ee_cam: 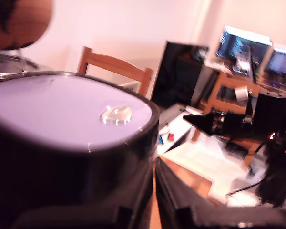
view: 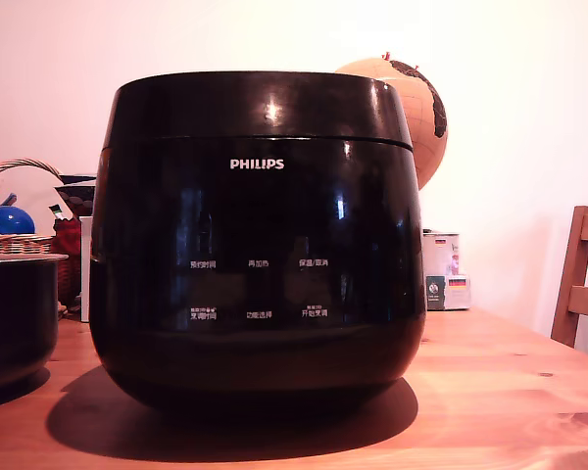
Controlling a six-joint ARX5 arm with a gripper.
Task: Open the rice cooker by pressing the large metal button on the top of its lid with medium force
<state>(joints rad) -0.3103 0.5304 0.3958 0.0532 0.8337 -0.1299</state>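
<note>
Glossy black, the rice cooker sat on the wooden counter, its lid shut, a small shiny button on top just ahead of the fingers. The fingers stood slightly apart, holding nothing, beside the lid's edge.

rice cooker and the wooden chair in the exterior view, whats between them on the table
In the exterior view, a small printed tin stands on the table between the rice cooker and the wooden chair; the remaining tabletop looks bare.
</note>
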